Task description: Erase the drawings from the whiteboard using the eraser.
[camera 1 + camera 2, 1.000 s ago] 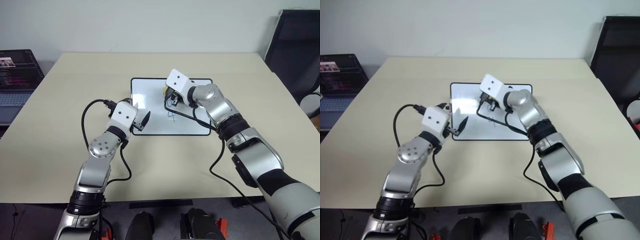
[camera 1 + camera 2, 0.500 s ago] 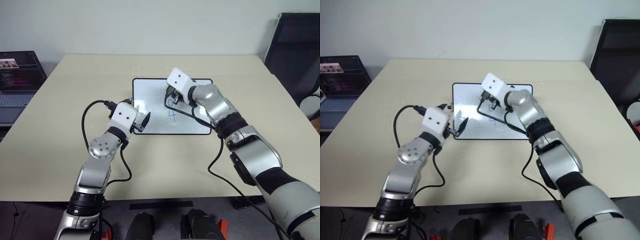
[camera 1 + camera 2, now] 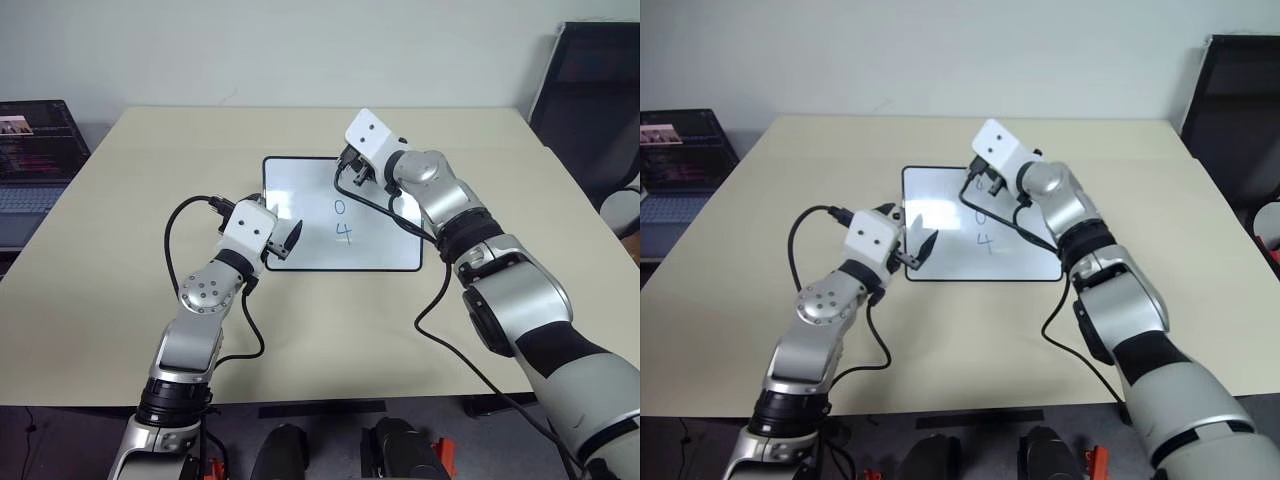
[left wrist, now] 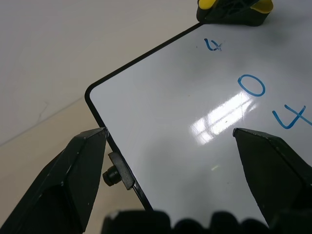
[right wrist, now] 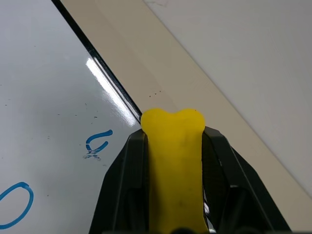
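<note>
Two grippers: both over the whiteboard (image 3: 341, 214), left one at its left short edge, right one at its far long edge
Whiteboard: flat on the beige table (image 3: 120, 250), near table centre; thin black frame, rounded corners, glossy white face with a glare patch
Side knob (image 4: 111, 175): on the short edge of the whiteboard, just beside one finger of the left gripper
Drawings (image 3: 341, 220): blue marker, stacked in a column at the board's middle; a "0" (image 3: 339, 206) with a "4" (image 3: 343, 233) below it at 6 o'clock
Top digit (image 5: 96, 145): partly rubbed out, a short blue curl and a faint smudge left, close to the board's far edge
Right gripper (image 3: 354, 172): at 12 o'clock from the "0", above the far long edge of the whiteboard; black fingers pinched tight on the eraser (image 5: 175, 165)
Eraser: yellow block clamped between the two fingers (image 5: 126, 180), its rounded end poking out past them; in the left wrist view (image 4: 234, 9) yellow on top, black beneath, at the board's far edge; contact with the board cannot be told
Left gripper (image 3: 283, 240): at 9 o'clock from the drawings, at the board's left short edge, pointing across it; fingers (image 4: 78, 170) spread wide, nothing between them
Laptop (image 3: 35, 160): dark screen lit, beyond the table's left side, well apart from the whiteboard
</note>
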`<state>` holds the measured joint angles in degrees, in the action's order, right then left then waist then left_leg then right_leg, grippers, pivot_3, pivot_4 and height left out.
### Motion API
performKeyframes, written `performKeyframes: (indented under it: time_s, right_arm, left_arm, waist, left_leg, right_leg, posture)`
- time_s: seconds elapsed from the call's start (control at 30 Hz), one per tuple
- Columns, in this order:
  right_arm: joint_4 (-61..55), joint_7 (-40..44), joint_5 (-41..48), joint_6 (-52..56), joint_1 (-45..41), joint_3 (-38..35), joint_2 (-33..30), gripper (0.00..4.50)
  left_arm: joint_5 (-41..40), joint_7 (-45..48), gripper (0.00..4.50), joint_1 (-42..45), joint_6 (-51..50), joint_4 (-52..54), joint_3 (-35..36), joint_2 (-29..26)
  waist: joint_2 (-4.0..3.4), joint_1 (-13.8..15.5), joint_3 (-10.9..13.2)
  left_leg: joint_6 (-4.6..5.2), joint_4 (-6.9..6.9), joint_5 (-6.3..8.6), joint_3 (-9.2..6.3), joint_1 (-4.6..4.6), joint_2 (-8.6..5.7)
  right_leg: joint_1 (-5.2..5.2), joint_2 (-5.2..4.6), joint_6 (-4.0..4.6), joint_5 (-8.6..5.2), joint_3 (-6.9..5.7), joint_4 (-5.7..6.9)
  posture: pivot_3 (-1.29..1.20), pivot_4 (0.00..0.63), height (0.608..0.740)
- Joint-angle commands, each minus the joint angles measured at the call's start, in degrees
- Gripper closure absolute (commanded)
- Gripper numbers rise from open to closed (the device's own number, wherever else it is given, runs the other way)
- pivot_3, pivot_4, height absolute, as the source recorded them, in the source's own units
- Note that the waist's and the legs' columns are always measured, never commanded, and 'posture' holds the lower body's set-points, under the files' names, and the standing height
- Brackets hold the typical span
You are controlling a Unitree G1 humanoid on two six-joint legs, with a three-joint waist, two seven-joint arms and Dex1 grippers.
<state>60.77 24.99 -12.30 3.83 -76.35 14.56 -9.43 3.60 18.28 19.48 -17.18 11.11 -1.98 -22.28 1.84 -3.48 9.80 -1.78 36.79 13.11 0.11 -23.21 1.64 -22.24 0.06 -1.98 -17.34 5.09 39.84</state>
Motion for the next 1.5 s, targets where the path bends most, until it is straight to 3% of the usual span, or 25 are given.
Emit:
performKeyframes:
  time_s: [0.03,0.4,0.73,1.23,1.5]
  right_arm:
    - [-2.5,1.6,0.3,0.3,0.7,-0.3,1.5,3.40]
    - [-3.7,4.0,-1.8,2.3,2.6,1.7,4.2,3.40]
    - [-5.3,7.8,-2.8,6.2,5.3,2.4,2.5,3.40]
    - [0.1,1.1,-2.5,3.7,-0.3,-0.3,0.5,3.40]
    - [0.0,3.8,-3.6,3.0,0.9,1.3,0.9,3.40]
  left_arm:
    - [0.3,0.1,0.00,0.8,0.9,1.5,0.5,-0.4]
    - [0.5,-0.1,0.00,0.0,0.7,2.3,0.9,-0.7]
    - [0.7,-0.7,0.00,-0.6,0.5,3.0,0.8,-0.5]
    - [0.5,-0.3,0.00,1.1,1.8,0.5,-0.1,0.2]
    - [0.6,-0.6,0.00,0.8,1.6,1.0,0.0,0.3]
  waist:
    - [0.00,-0.2,0.0]
    - [0.00,-0.6,0.0]
    - [0.00,-1.1,0.0]
    - [0.03,-0.9,0.0]
    - [0.04,-0.9,0.0]
  left_leg:
    - [0.00,0.00,0.00,0.00,0.00,0.00]
    - [0.00,-0.01,0.00,-0.02,0.01,0.01]
    - [0.00,0.00,0.00,-0.07,0.02,-0.01]
    - [0.00,0.08,-0.01,-0.13,0.04,-0.06]
    - [0.00,0.06,-0.01,-0.13,0.03,-0.04]
  right_leg:
    - [0.00,0.00,0.00,0.00,0.00,0.00]
    - [0.00,0.00,0.00,0.00,-0.01,0.00]
    - [0.05,0.00,-0.01,0.00,0.00,0.00]
    - [0.13,0.00,-0.03,0.01,-0.03,0.01]
    - [0.13,0.00,-0.03,0.01,0.01,-0.02]
  posture:
    - [0.00,0.150,0.740]
    - [0.00,0.150,0.740]
    - [0.00,0.150,0.740]
    - [0.00,0.150,0.740]
    - [0.00,0.150,0.740]
